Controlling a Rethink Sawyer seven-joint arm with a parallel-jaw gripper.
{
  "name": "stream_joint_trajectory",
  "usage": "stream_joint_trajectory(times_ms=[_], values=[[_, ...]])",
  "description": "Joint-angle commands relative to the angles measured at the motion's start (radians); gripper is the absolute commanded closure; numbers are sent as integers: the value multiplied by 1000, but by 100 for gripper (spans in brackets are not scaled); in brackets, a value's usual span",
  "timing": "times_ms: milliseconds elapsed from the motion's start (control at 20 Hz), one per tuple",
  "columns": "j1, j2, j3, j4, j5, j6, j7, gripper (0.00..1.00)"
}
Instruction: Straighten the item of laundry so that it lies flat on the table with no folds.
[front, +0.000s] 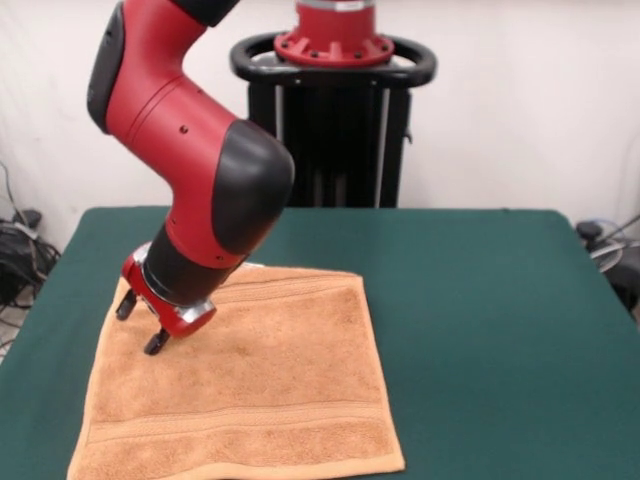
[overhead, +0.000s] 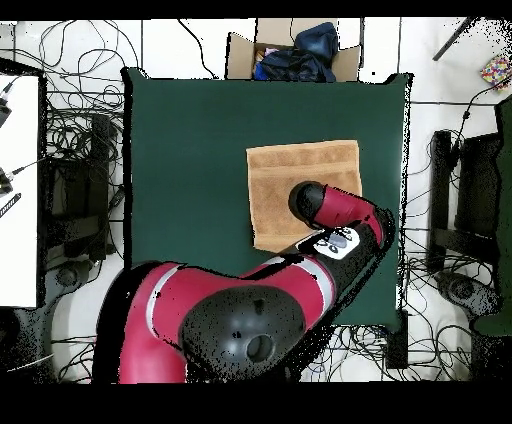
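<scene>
While the arm (front: 190, 150) bends down from the pedestal (front: 335, 95), the gripper (front: 141, 322) hangs over the far left part of the towel (front: 250, 385), its two dark fingers (front: 156, 343) spread apart and pinching nothing. Whether the tips touch the cloth cannot be told. The orange-tan towel lies spread on the dark green table (front: 490, 320), left of centre in the front view and reaching the near edge; woven bands run along its near and far sides. Seen from overhead, the towel (overhead: 290, 175) sits right of the table's (overhead: 190, 160) middle, with the arm (overhead: 335, 215) covering its lower right corner. A cardboard box (overhead: 290, 55) of dark cloth stands beyond the table.
</scene>
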Motion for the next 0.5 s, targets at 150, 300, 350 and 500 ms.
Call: stream_joint_trajectory(times_ms=[150, 300, 350, 500], values=[[-35, 223, 252, 66, -93, 41, 19, 0], [-35, 246, 256, 51, -100, -81, 49, 0], [-46, 248, 270, 51, -108, -121, 45, 0], [-115, 232, 351, 87, -195, -388, 35, 0]])
